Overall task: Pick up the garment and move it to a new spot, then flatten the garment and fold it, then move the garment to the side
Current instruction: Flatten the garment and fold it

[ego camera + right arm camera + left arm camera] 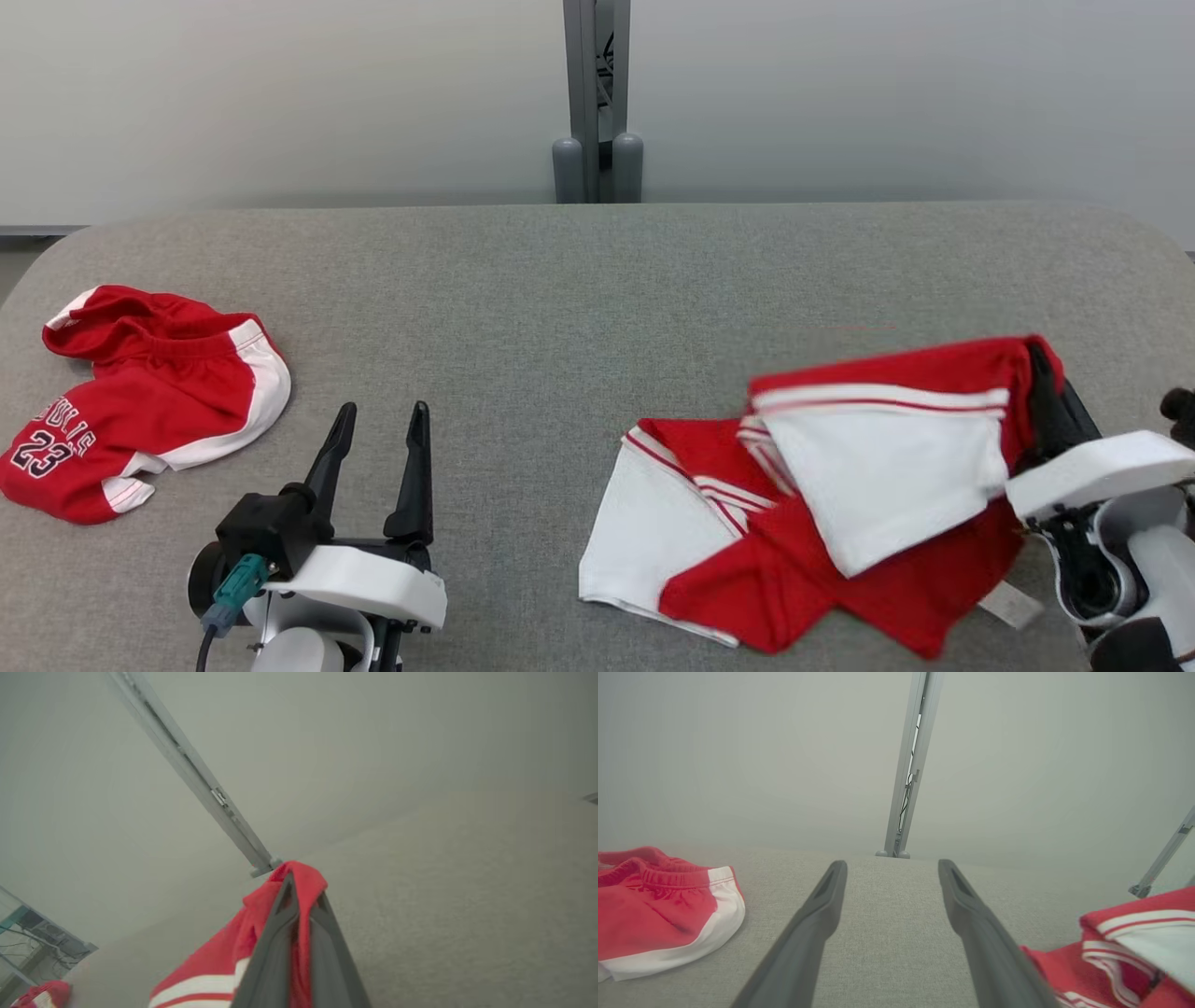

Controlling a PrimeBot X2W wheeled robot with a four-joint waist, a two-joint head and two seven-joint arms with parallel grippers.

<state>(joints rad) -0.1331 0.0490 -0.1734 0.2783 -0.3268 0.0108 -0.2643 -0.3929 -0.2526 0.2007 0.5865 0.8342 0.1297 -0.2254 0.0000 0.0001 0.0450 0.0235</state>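
The garment [840, 485], red with white panels and striped trim, lies crumpled on the right half of the grey table [560, 299]. Its far right edge is lifted. My right gripper [1038, 364] is shut on that red edge, and the cloth drapes over its dark fingers. The right wrist view shows red fabric [219, 961] pinched between the closed fingers of the right gripper [302, 891] and hanging down to the left. My left gripper [384, 411] stands open at the lower left, holding nothing. In the left wrist view the left gripper [892, 864] points across bare table, with the garment [1125, 947] to its right.
A second red and white piece [140, 401] with "23" printed on it lies bunched at the table's left edge, also seen as shorts [654, 914] left of my left fingers. A grey post [597, 103] rises behind the table's far edge.
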